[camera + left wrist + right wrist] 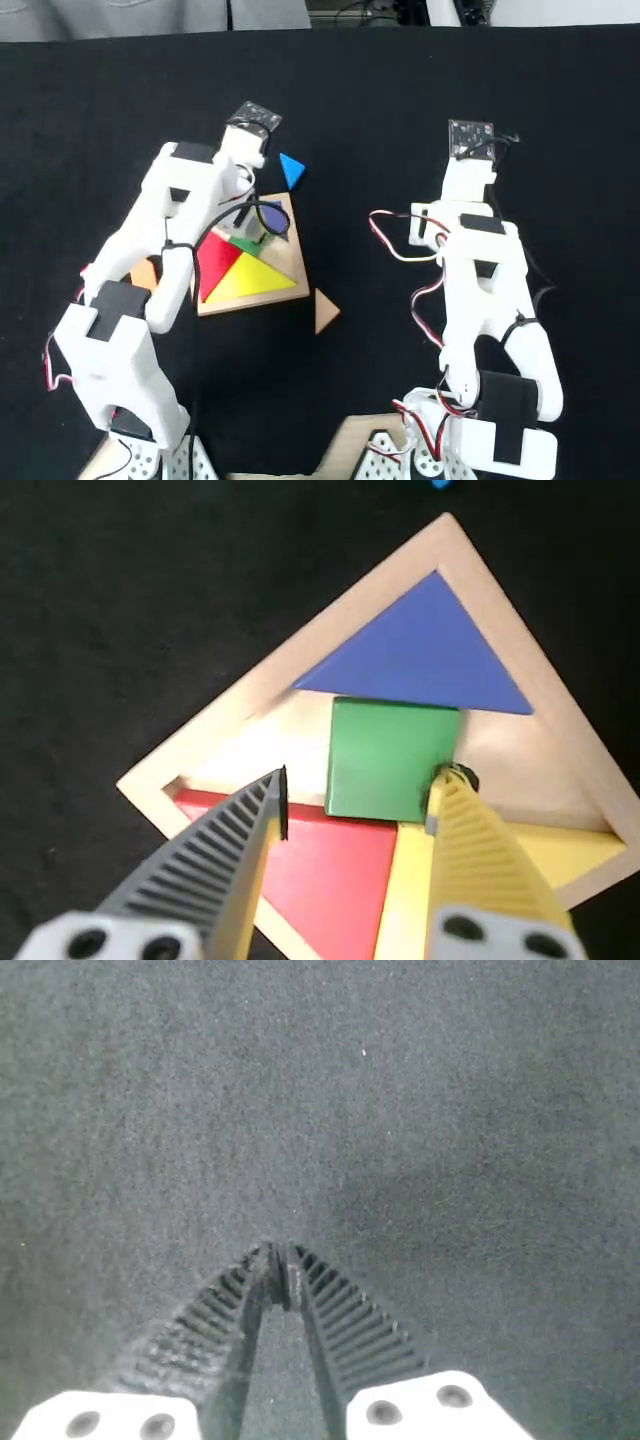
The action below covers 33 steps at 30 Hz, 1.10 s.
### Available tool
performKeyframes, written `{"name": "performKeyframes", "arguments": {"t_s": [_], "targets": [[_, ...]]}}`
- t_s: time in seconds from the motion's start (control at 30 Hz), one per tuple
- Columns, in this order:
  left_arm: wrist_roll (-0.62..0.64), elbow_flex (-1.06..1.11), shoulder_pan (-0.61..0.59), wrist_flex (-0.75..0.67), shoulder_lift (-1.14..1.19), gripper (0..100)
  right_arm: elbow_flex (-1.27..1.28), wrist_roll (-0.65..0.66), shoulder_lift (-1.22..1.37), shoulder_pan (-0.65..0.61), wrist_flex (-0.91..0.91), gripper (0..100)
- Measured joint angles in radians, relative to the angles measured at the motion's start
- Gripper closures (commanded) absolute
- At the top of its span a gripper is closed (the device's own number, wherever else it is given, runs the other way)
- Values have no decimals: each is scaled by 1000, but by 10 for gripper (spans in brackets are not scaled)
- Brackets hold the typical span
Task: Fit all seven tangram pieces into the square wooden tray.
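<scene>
The square wooden tray [295, 262] lies left of centre on the black cloth. It holds a red triangle [215, 262], a yellow triangle [255, 280], a green square [390, 755] and a large blue triangle [415, 650]. My left gripper [360, 785] hangs open just above the tray. One fingertip [275, 792] is over the red triangle's edge, and the other [445, 780] is at the green square's side. A small blue triangle [291, 170] lies beyond the tray. A tan triangle [325, 310] and an orange piece [145, 272] lie beside it. My right gripper [280, 1260] is shut over bare cloth.
The right arm [480, 270] stands upright at the right, well away from the tray. A wooden board edge [345, 445] shows at the near side between the arm bases. Black cloth [400, 100] covers the table's far side.
</scene>
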Motion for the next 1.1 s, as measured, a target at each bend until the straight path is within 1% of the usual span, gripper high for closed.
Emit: {"name": "performKeyframes", "arguments": {"t_s": [0.13,0.4,0.73,0.97,1.1], "targets": [[-26,0,0,0,0,770,0,0,0,0,0,986],[-28,0,0,0,0,769,0,0,0,0,0,986],[-35,-31,0,-14,80,770,0,0,0,0,0,986],[-34,-34,-38,-28,74,773,0,0,0,0,0,986],[-71,-34,-43,-28,74,770,0,0,0,0,0,986]]}}
